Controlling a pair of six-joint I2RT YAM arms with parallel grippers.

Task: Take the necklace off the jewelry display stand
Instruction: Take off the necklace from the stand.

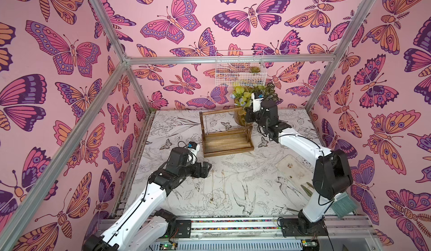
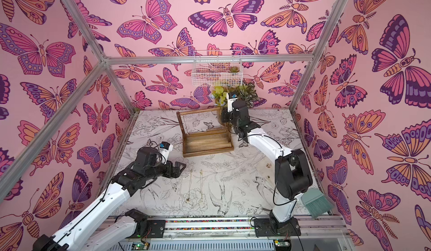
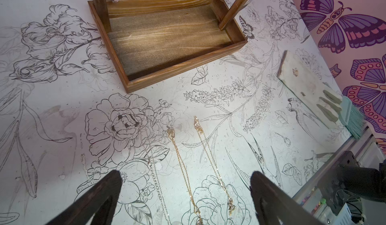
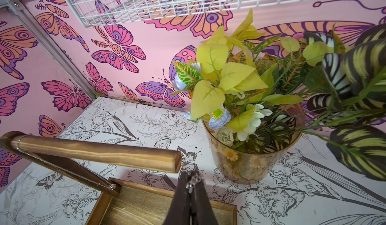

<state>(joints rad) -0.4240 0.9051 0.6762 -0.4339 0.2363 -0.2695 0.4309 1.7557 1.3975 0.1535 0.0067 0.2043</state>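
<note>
Checking stand status: one necklace hung, three down

Only writing we spot is small print on the white wrist-camera housing [image 1: 256, 101], too small to read.

The jewelry display stand [image 1: 227, 145] sits mid-table toward the back, just beside the glass vase [image 4: 246, 163] of fake plants [image 4: 229, 77] and below the white wire basket [image 1: 240, 75]. We see brown stained wood with clear grain: two posts [image 3: 100, 6], a rounded top bar [image 4: 94, 150], a shallow rectangular tray base [image 3: 167, 38]. A silver necklace [image 4: 62, 168] loops over the bar end farthest from the right arm [image 1: 296, 142] and hangs along that post.

Three loose necklaces [image 3: 182, 167], two gold and one silver, lie side by side on the table [image 3: 62, 109], apart from the stand.

We have the left arm [image 1: 154, 191] reaching in low from the front-left. The left gripper [image 3: 186, 178] sits just beside the chains' stand-side ends, fingers spread wide, holding nothing. The right arm bends at a high elbow and stretches back to the bar's other end. The right gripper [image 4: 190, 174] is closed, with what looks like a silvery chain piece [image 4: 191, 183] pinched at the tips.
</note>
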